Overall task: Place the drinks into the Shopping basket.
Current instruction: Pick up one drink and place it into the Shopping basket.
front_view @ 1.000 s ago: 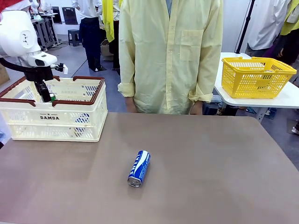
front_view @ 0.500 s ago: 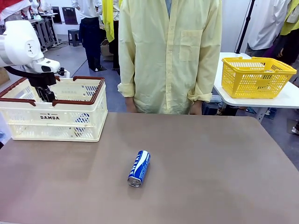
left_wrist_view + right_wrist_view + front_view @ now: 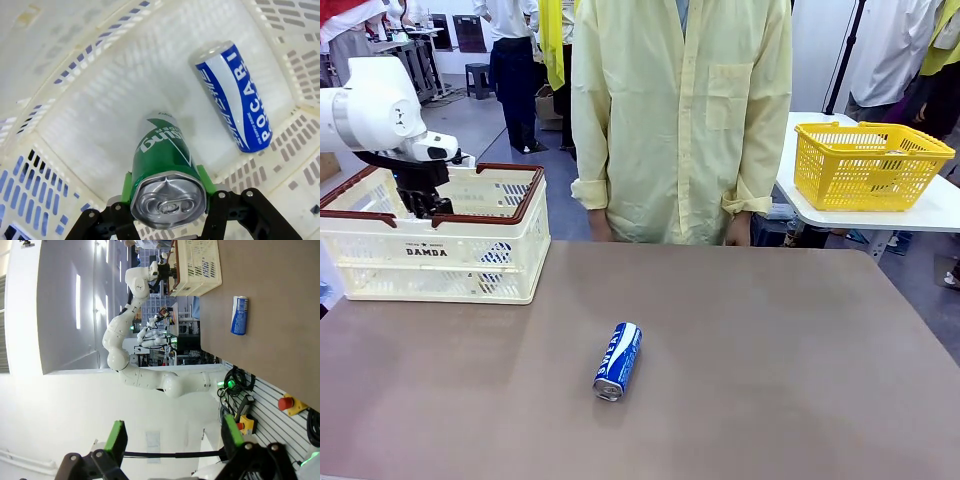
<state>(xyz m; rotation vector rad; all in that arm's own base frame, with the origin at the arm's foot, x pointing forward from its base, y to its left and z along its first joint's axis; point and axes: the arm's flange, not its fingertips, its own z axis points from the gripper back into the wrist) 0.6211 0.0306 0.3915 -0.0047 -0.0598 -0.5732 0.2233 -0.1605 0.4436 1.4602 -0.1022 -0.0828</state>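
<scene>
1. Risk of impact: slight, as the green can (image 3: 162, 150) is held nearly upright with its lower end at the floor of the Shopping basket (image 3: 470, 250). A release from this position would probably drop it little or not at all, but it could tip over and roll.
2. Risk of contact: a blue Pocari can (image 3: 235, 100) lies on its side on the basket floor, near the green can but apart from it. A rolling can would likely knock into it, and minor denting is possible.
3. Risk on withdrawal: the left gripper (image 3: 420, 203) sits down inside the basket, close to its near wall. A careless lift could catch the basket and shift it.
4. Outstanding item: a second blue can (image 3: 618, 360) lies on its side mid-table (image 3: 800, 380), well apart from the basket. Being round, it may roll away from a poorly centred grasp.
5. Left gripper: its green pads (image 3: 206, 181) are pressed against both sides of the green can near the pull-tab end, pinching it.
6. Right gripper (image 3: 172, 432): the fingers are spread wide with nothing between them, well away from the cans.
</scene>
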